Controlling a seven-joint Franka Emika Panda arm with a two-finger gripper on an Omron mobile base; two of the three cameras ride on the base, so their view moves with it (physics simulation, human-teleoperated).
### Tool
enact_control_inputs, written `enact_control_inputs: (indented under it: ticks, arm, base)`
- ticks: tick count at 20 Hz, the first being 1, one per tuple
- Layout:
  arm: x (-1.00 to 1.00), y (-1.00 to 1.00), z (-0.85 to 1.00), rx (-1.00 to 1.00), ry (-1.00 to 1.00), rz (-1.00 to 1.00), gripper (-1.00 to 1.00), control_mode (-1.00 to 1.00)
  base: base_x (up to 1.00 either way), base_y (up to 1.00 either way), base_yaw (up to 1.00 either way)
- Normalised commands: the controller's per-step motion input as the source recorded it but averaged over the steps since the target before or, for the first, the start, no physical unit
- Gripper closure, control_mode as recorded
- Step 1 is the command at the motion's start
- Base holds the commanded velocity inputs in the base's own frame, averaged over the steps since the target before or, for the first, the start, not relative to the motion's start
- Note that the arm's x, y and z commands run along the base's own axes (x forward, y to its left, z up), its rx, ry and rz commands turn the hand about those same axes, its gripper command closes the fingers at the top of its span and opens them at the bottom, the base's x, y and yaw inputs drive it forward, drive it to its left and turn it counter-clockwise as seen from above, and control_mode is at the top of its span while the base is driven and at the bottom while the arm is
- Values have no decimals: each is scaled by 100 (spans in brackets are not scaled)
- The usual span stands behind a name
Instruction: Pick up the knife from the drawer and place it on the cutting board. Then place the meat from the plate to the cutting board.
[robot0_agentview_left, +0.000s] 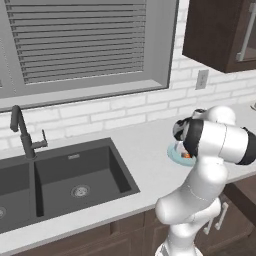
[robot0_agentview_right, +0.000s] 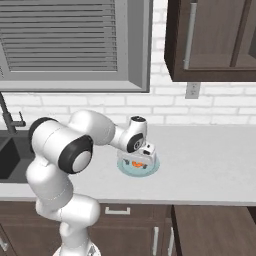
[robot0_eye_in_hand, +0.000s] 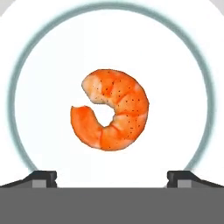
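Note:
The meat (robot0_eye_in_hand: 111, 111), a curled orange-red lump, lies in the middle of the round pale teal plate (robot0_eye_in_hand: 26, 78). My gripper (robot0_eye_in_hand: 111, 179) hangs straight above it, open, with the fingertips (robot0_eye_in_hand: 41, 177) spread wide to either side and touching nothing. From the right base view the gripper (robot0_agentview_right: 140, 160) sits just over the plate (robot0_agentview_right: 153, 168) on the grey counter, and the meat (robot0_agentview_right: 136, 163) peeks out beneath it. In the left base view the plate (robot0_agentview_left: 173, 151) and meat (robot0_agentview_left: 186, 155) show past my forearm. The knife and the cutting board are out of view.
A dark double sink (robot0_agentview_left: 75, 175) with a black faucet (robot0_agentview_left: 22, 132) lies to the left. Bare grey counter (robot0_agentview_right: 210, 160) stretches right of the plate. A dark wall cabinet (robot0_agentview_right: 210, 40) hangs above. Under the counter a drawer (robot0_agentview_right: 215, 225) looks pulled out.

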Motion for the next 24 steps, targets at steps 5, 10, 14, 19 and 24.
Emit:
enact_control_inputs:
  ticks: [5,10,14,19,24]
  arm:
    - [32,-1,-17,3,-2,0,-100,-100]
    - [29,-1,-22,0,-2,0,-100,-100]
    - [4,-2,-37,0,0,0,-100,-100]
    - [0,0,-48,0,0,0,100,-100]
    - [0,8,-34,0,0,0,100,-100]
  base:
    - [0,0,0]
    - [0,0,0]
    - [0,0,0]
    - [0,0,0]
    - [0,0,0]
